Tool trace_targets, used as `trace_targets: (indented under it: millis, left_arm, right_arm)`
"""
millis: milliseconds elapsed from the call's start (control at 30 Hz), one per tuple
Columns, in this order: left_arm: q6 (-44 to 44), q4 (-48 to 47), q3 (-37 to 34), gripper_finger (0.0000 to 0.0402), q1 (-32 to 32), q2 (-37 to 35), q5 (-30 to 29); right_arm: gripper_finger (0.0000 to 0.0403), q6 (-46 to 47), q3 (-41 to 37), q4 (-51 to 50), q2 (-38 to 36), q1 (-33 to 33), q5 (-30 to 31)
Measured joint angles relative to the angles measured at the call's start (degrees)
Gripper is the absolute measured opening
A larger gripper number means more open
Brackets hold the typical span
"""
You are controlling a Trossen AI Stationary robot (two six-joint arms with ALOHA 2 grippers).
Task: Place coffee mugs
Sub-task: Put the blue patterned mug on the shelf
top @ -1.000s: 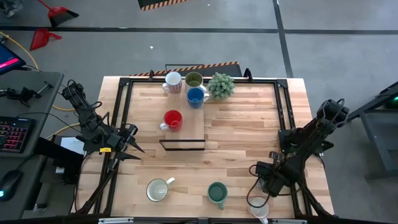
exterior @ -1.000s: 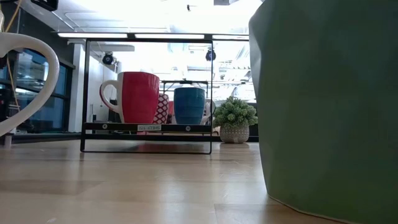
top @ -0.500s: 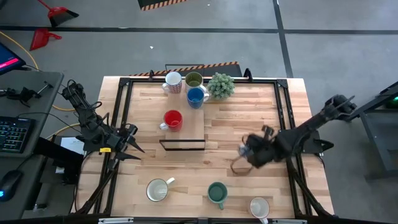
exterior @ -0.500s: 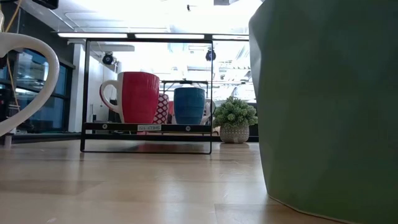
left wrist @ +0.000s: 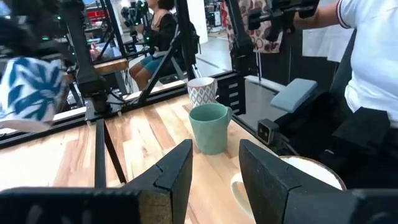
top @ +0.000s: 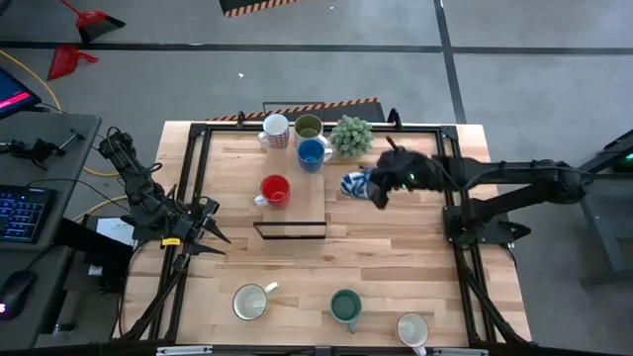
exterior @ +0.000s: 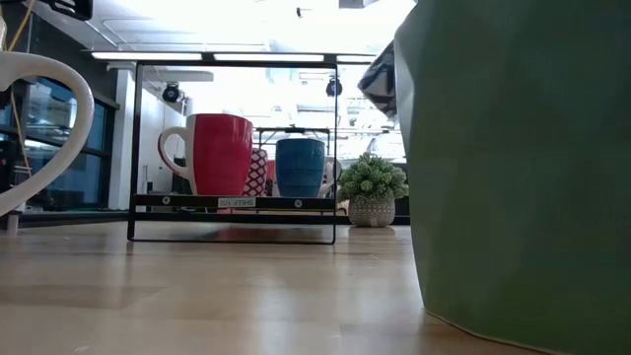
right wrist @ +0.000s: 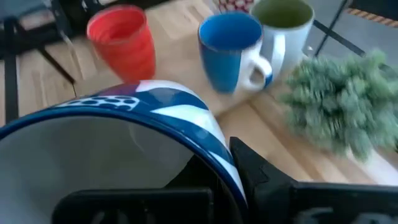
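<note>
1. Right claw [top: 381, 188] is clamped on the rim of a blue-and-white patterned mug [top: 356, 185], carrying it in the air just to the right of the raised wooden rack [top: 307, 203], near the potted plant [top: 351, 135].
2. Patterned mug: in the high view it appears tipped, its mouth turned partly sideways rather than straight up. Its long axis seems tilted, though blur makes the exact angle hard to tell. Its handle is not visible.
3. To do this step well, I judge the mug should be levelled so its base faces down, then lowered onto a bare part of the rack.
4. Care is needed to stay clear of the blue mug [top: 311, 153] and the red mug [top: 274, 189] already standing upright on the rack, and of the plant close by.
5. Behind those stand an olive green mug [top: 309, 127] and a patterned white mug [top: 275, 129].
6. Along the near edge of the desk [top: 396, 257] three mugs wait upright: a cream mug [top: 249, 303], a teal mug [top: 344, 307] and a white mug [top: 412, 329].
7. Left claw [top: 210, 229] waits at the desk's left edge, fingers partly apart and holding nothing.
</note>
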Motion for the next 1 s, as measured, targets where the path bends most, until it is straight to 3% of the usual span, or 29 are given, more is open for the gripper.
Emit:
trace_targets:
  millis: [233,467,667,833,1000]
  left_arm:
    - [0.00,-0.02,0.00,0.0119,0.00,0.00,0.00]
    - [0.02,-1.72,0.00,0.0119,0.00,0.00,0.00]
    - [0.02,-2.28,0.00,0.0119,0.00,-0.02,-0.02]
    - [0.02,-2.38,0.00,0.0119,0.00,0.00,0.00]
    - [0.02,-2.61,0.00,0.0119,0.00,0.00,-0.05]
  right_arm:
    - [0.0000,-9.39,16.08,-10.11,10.84,-8.17,-4.96]
    - [0.0000,-16.45,38.29,-27.59,26.96,-13.36,-14.96]
    - [0.0000,-21.20,54.48,-38.82,41.49,-14.89,-17.51]
    - [0.0000,-24.18,63.75,-44.00,50.81,-14.36,-21.08]
    - [0.0000,-26.38,68.29,-45.21,56.00,-13.16,-21.59]
